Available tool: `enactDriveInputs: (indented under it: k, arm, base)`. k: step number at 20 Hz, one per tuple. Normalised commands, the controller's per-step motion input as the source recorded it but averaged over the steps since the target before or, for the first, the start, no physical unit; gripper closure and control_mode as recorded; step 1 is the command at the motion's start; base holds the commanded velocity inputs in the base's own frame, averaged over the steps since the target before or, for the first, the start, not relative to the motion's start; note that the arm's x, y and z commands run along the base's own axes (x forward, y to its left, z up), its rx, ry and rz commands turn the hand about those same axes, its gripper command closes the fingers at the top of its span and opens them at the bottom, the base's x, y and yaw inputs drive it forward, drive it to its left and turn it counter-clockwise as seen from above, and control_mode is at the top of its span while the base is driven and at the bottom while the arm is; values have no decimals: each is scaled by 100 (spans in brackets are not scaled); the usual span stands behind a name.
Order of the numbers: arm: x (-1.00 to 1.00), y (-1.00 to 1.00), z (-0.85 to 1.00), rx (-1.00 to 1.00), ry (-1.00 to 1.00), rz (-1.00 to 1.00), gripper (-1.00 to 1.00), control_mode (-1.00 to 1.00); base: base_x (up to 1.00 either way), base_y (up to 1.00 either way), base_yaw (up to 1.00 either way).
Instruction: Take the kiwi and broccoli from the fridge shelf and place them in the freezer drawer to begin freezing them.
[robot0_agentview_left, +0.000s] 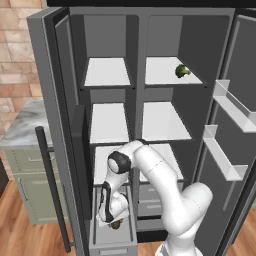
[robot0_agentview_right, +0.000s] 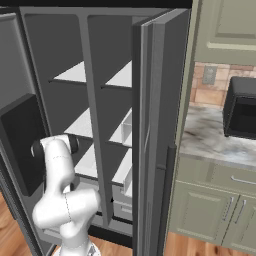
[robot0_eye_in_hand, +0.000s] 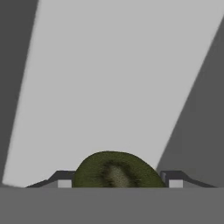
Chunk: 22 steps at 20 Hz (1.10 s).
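The kiwi (robot0_eye_in_hand: 114, 171) is a dull olive-brown oval held between my two fingertips, and my gripper (robot0_eye_in_hand: 116, 180) is shut on it. In the left base view the gripper (robot0_agentview_left: 115, 221) points down into the long, narrow grey freezer drawer (robot0_agentview_left: 114, 242), which is pulled out at the lower left of the fridge. There the kiwi (robot0_agentview_left: 116, 226) hangs just above the drawer's plain grey floor (robot0_eye_in_hand: 109, 87). The broccoli (robot0_agentview_left: 182, 71), a bright-green floret, lies on the top right fridge shelf (robot0_agentview_left: 162, 76), far above the hand.
Both fridge doors stand open. The right door carries white bins (robot0_agentview_left: 231, 106), and the left door's dark handle (robot0_agentview_left: 51, 186) is close beside the drawer. Two shallow grey drawers (robot0_agentview_left: 156, 196) sit right of the arm. A marble counter (robot0_agentview_right: 215, 137) holds a dark appliance (robot0_agentview_right: 242, 107).
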Motion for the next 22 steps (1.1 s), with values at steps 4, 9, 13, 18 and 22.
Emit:
enactDriveInputs:
  k: [4,9,13,18,22]
  arm:
    - [36,0,-55,0,2,0,100,-100]
    - [30,0,-56,0,1,0,100,-100]
    - [25,0,-46,0,0,0,100,-100]
    - [20,0,-33,0,1,0,100,-100]
    - [0,0,-22,0,0,0,-100,-100]
  base:
    - [0,0,0]
    - [0,0,0]
    - [0,0,0]
    - [0,0,0]
    - [0,0,0]
